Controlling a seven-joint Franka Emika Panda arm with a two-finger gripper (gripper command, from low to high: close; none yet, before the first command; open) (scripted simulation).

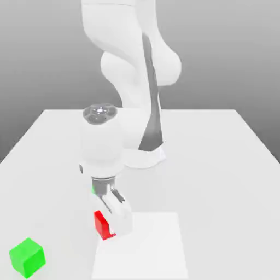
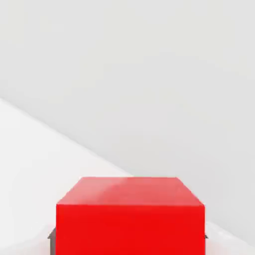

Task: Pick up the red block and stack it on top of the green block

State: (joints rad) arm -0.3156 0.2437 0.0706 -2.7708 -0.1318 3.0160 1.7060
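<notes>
We have our jaws (image 1: 111,221) clamped on the red block (image 1: 101,224), which sits low between the fingers near the front edge of the surface (image 1: 219,164), roughly toward the middle of that edge and just beside a slightly brighter square patch (image 1: 147,246) marked on it. In the hand view the red block (image 2: 130,216) looms squarely centred, which suggests the grip is taken across two opposite faces so the cube stays level and will not twist when carried. We cannot tell whether the cube has left the surface or is resting on it. The arm reaches down from its base at the far side with the hand pointing nearly straight down, a sensible pose for a top grasp on a small cube. The green block (image 1: 26,257) stands alone at the front corner on the exterior view's left, well apart from the red one, with its top face free to receive it. The next move, in our judgement, calls for a lift and a sideways carry toward that corner. We see no brand, label or writing anywhere on the cubes, arm or surface.
</notes>
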